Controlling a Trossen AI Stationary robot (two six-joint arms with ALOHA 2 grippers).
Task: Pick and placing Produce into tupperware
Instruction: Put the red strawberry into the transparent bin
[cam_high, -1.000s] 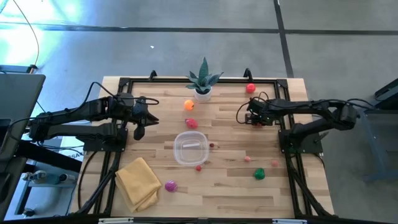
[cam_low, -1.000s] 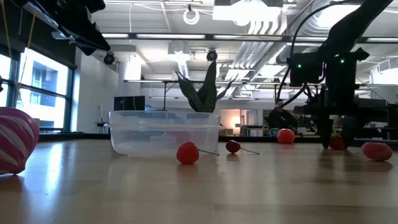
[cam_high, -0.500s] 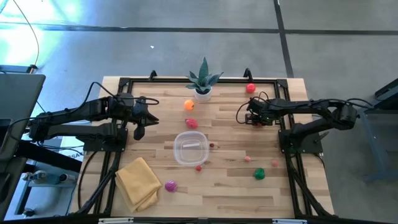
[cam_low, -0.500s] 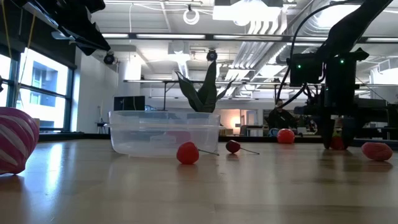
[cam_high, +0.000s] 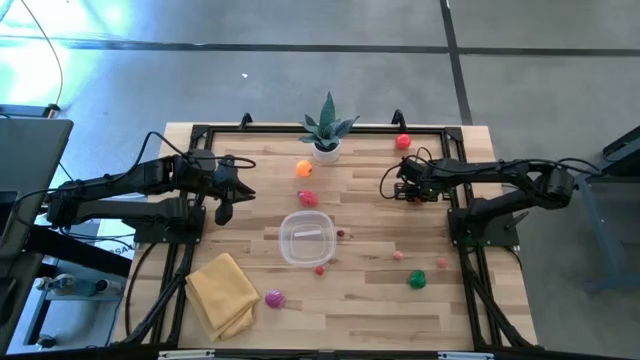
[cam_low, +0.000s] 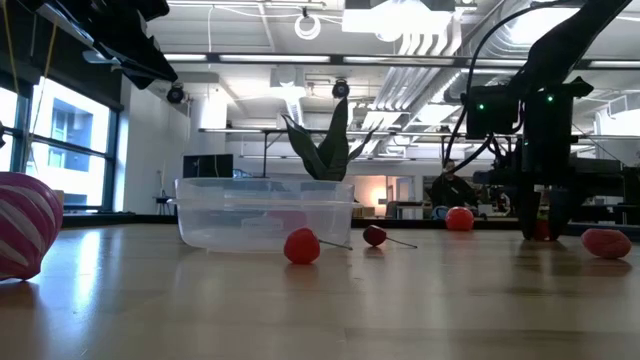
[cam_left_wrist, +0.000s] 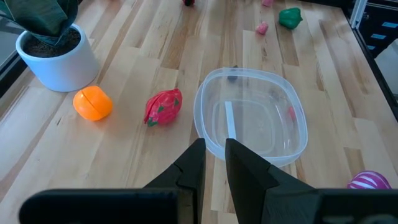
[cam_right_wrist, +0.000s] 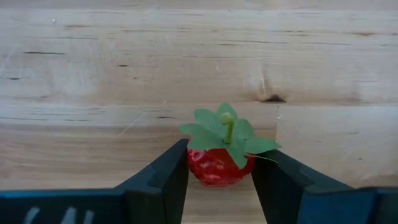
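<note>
My right gripper (cam_right_wrist: 219, 177) points straight down at the table's far right and is shut on a red strawberry (cam_right_wrist: 214, 167) with green leaves; the low view shows that gripper (cam_low: 540, 228) reaching the tabletop. My left gripper (cam_left_wrist: 214, 158) hangs shut above the table's left side, holding nothing. The clear round tupperware (cam_high: 306, 238) stands on its base mid-table with nothing in it. Loose produce lies around it: an orange piece (cam_high: 304, 169), a red-pink one (cam_high: 308, 198), a red ball (cam_high: 403, 142), a green piece (cam_high: 416, 280) and a striped magenta one (cam_high: 275, 298). My right gripper has the strawberry's red body (cam_right_wrist: 198, 167) pinched between its two fingers, one on each side. The fingers come from above, pointing down. The strawberry stands upright on the table, its leaves and stem (cam_right_wrist: 227, 127) up.
A spiky plant in a white pot (cam_high: 327, 130) stands at the far edge. A folded yellow cloth (cam_high: 222, 293) lies at the near left. A cherry (cam_high: 341, 234), a small red piece (cam_high: 320, 269) and a pink one (cam_high: 398, 255) lie near the tupperware.
My right gripper's fingers have drawn closer together around the strawberry, without the hand shifting. The strawberry has stayed in place on the table.
</note>
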